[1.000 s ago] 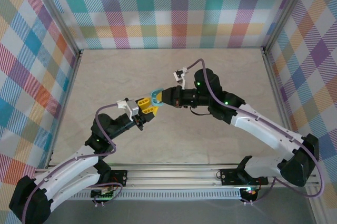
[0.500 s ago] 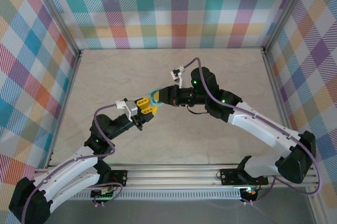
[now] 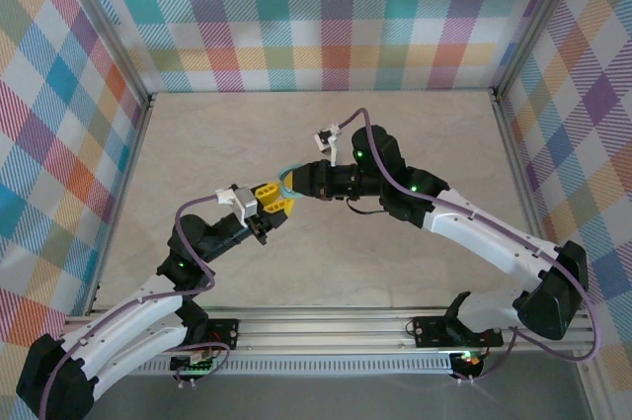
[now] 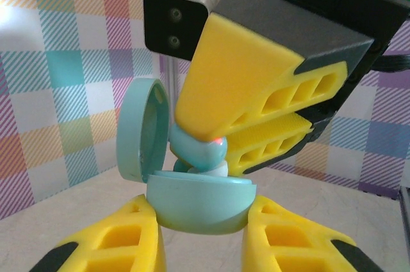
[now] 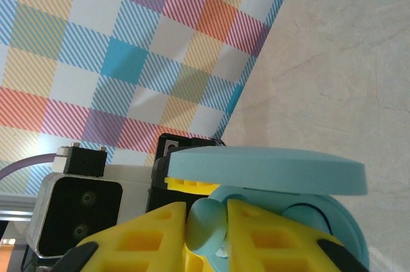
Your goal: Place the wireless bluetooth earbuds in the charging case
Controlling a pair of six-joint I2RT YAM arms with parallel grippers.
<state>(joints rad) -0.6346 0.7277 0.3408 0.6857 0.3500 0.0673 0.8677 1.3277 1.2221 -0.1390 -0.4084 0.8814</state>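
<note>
The open charging case (image 4: 198, 207) is held in the left end effector (image 3: 272, 201), an earbud (image 4: 197, 149) in the right end effector (image 5: 207, 222)

left arm (image 3: 148, 301): extends up-right from its base, elbow bent | left end effector (image 3: 274, 200): fingers clamped either side of the charging case (image 4: 198, 205) | right arm (image 3: 474, 232): stretched leftward, wrist level | right end effector (image 3: 293, 181): tip meeting the left one, fingers pinching an earbud (image 5: 206, 224)
</note>
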